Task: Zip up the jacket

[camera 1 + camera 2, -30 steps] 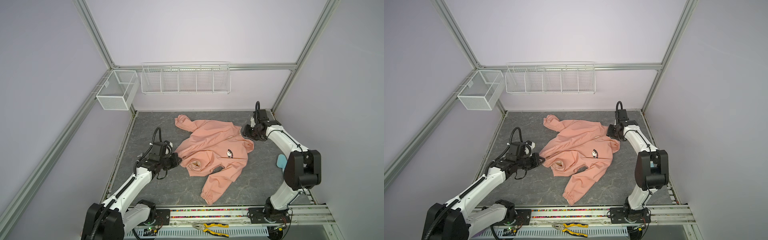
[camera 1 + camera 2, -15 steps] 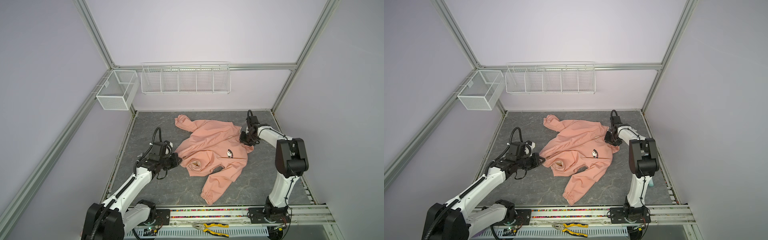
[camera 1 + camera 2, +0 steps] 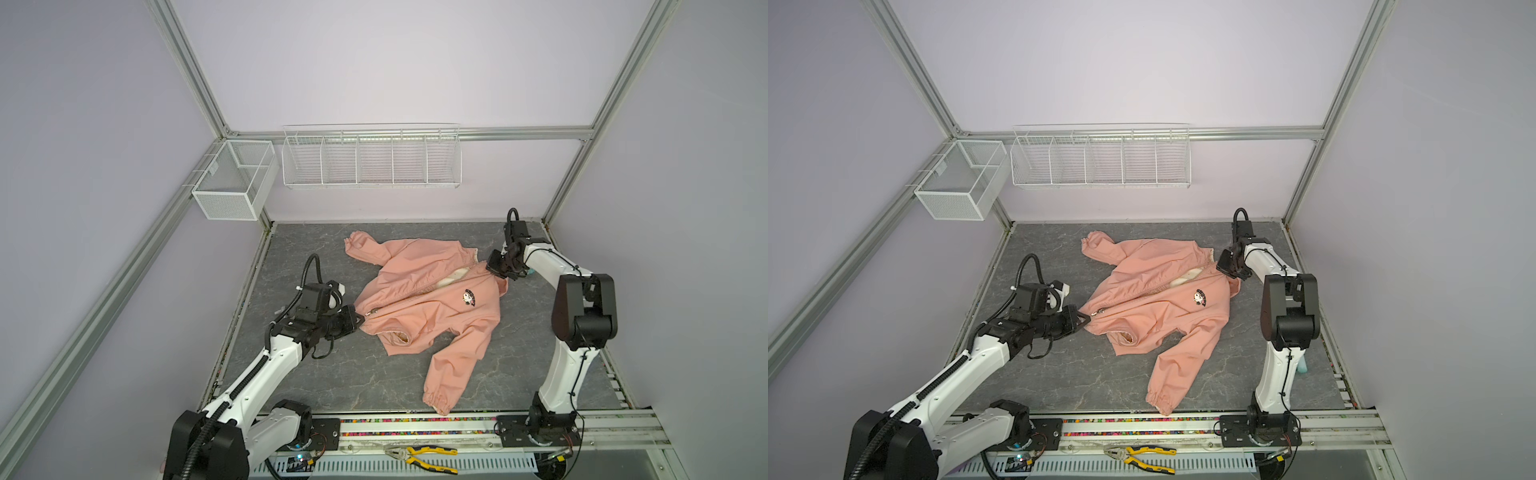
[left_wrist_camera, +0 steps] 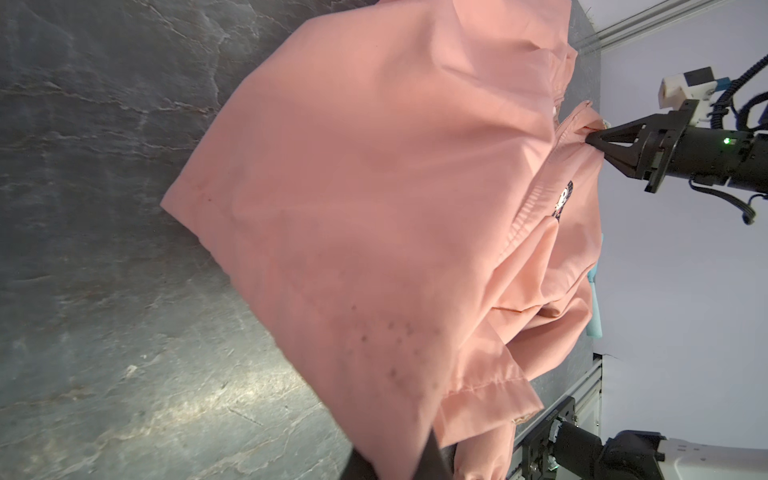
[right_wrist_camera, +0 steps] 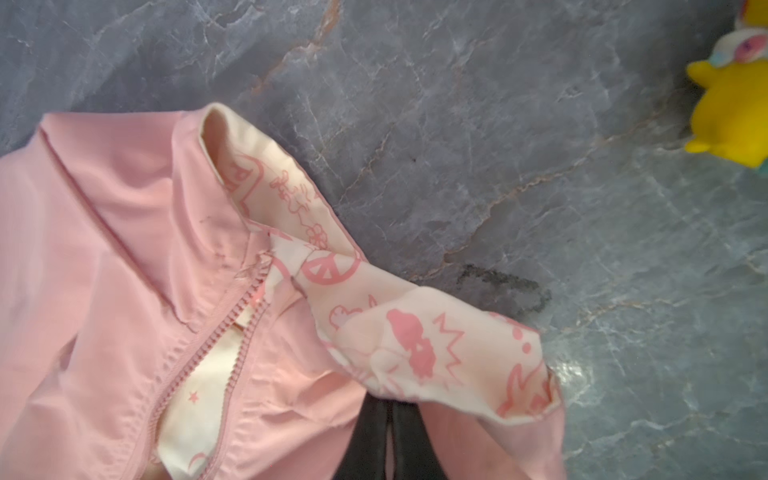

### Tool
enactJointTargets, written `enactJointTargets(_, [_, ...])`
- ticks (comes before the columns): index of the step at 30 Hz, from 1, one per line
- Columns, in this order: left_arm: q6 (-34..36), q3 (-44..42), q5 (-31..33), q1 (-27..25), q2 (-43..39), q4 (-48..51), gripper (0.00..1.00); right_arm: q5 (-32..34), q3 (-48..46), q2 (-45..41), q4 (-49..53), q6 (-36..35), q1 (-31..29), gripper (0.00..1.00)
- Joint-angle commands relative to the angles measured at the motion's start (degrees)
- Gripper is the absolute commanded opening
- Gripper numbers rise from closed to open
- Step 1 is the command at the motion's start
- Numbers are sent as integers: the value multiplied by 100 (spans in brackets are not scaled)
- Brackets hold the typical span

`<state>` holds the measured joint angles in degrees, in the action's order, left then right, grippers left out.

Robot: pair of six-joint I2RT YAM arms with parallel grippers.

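Observation:
The salmon-pink jacket (image 3: 432, 307) (image 3: 1158, 307) lies front-up on the grey table, chest patch (image 3: 469, 298) showing. My left gripper (image 3: 360, 320) (image 3: 1087, 320) (image 4: 399, 453) is shut on the jacket's hem corner at its left end, with fabric draped over the fingers. My right gripper (image 3: 490, 268) (image 3: 1220, 264) (image 5: 388, 415) is shut on the collar, pinching pink fabric under the folded-out cream patterned lining (image 5: 419, 340). The zipper teeth (image 5: 232, 332) stand apart near the collar, and lining shows between them. A small metal pull (image 3: 371, 312) lies near the hem.
A yellow toy (image 5: 731, 108) sits on the table beyond the collar. A teal object (image 3: 1304, 365) stands by the right arm's base. White wire baskets (image 3: 370, 156) hang on the back frame, and a mesh box on the left side frame. Yellow-handled pliers (image 3: 419, 453) lie on the front rail.
My right gripper has closed onto the collar, and its arm's elbow has swung in. The left gripper and the hem have stayed put.

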<state>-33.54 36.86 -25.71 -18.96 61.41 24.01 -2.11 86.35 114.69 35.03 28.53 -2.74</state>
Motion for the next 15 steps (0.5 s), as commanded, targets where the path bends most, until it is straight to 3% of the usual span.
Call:
enactJointTargets(1, [104, 111, -28, 77, -111, 76, 0, 141, 174, 349, 10, -154, 107, 7])
enactJointTargets(4, [37, 55, -128, 77, -131, -70, 0, -23, 266, 485, 26, -242, 107, 12])
enactJointTargets(8, [-22, 1, -222, 77, -84, -186, 0, -36, 33, 146, -110, -278, 116, 52])
enactJointTargets(9, [-28, 4, -247, 79, -69, -195, 0, -9, -51, 13, -144, -274, 120, 57])
enactJointTargets(12, [-47, -2, -278, 79, -50, -221, 0, 112, -240, -567, -145, -254, 124, 65])
enactJointTargets(15, [-63, -4, -285, 77, -41, -239, 0, 108, -399, -1150, -111, -210, 110, 67])
